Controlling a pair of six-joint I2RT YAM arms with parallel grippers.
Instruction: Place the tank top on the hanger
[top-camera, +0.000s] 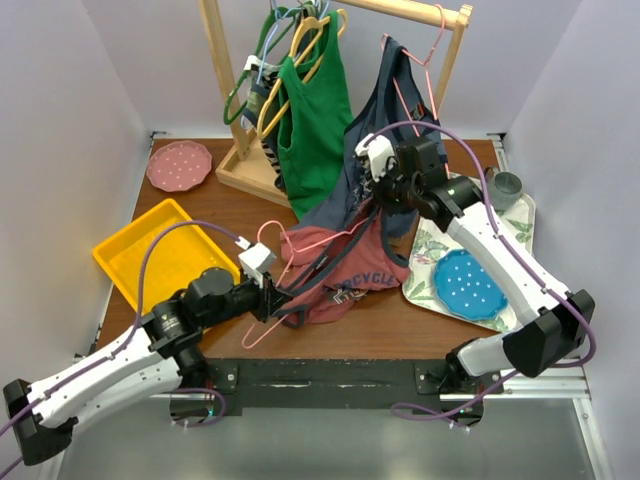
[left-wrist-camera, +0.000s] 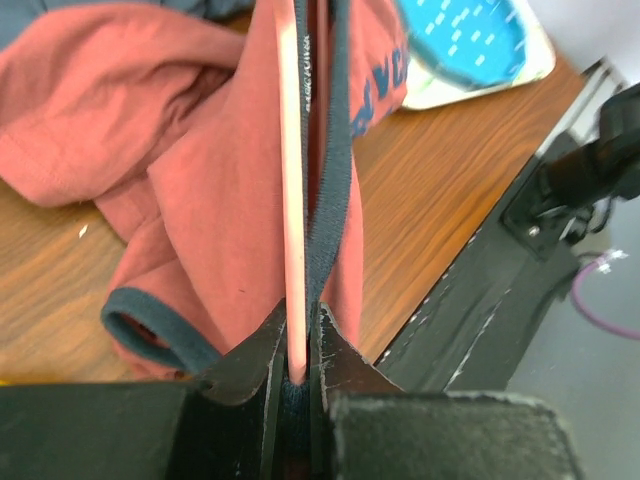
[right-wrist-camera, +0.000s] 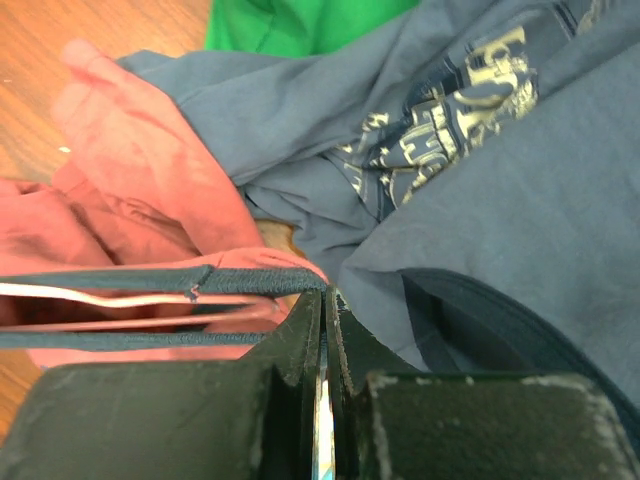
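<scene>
Partway, I judge: the pink hanger sits inside the red tank top, the left gripper pinching its wire with the trim, and the right gripper, at one o'clock, pinching a strap not yet seated.

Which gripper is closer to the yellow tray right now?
Left. The left gripper is just off the yellow tray's corner, holding the hanger; the right gripper is far across, by the hanging navy top.
</scene>
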